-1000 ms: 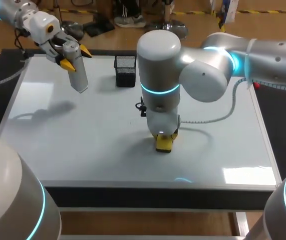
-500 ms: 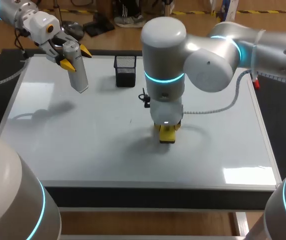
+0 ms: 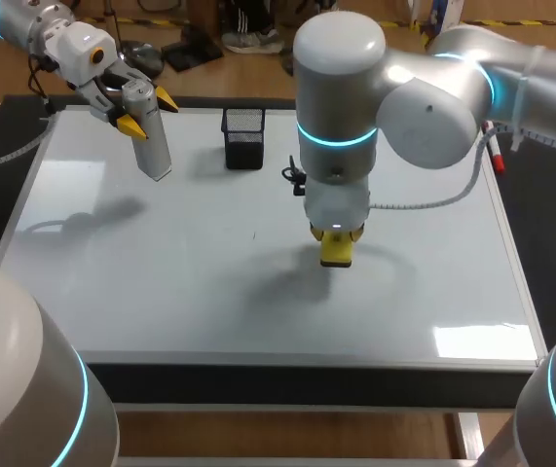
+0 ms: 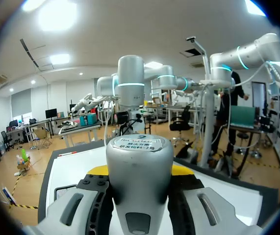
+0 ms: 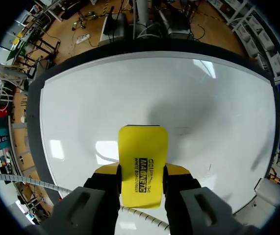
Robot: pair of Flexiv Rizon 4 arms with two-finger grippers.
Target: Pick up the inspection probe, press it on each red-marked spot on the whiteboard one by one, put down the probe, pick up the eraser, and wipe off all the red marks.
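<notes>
My left gripper (image 3: 148, 112) hangs above the far left corner of the whiteboard (image 3: 161, 282), shut on the grey inspection probe (image 3: 152, 144), which points down and clear of the surface. In the left wrist view the probe (image 4: 139, 176) fills the space between the fingers of the left gripper (image 4: 139, 171). My right gripper (image 3: 337, 236) stands over the middle of the board, shut on the yellow eraser (image 3: 337, 250), whose lower end is clear of the surface. The right wrist view shows the eraser (image 5: 143, 161) clamped in the right gripper (image 5: 142, 175) above the whiteboard (image 5: 81, 112). I see no red marks on the board.
A black mesh pen holder (image 3: 243, 137) stands at the far middle of the board. A red marker (image 3: 495, 157) lies by the far right edge. A tiny dark speck (image 3: 254, 234) sits left of the eraser.
My right arm has carried the eraser to the right and slightly farther across the board. The left arm and the probe have not moved.
</notes>
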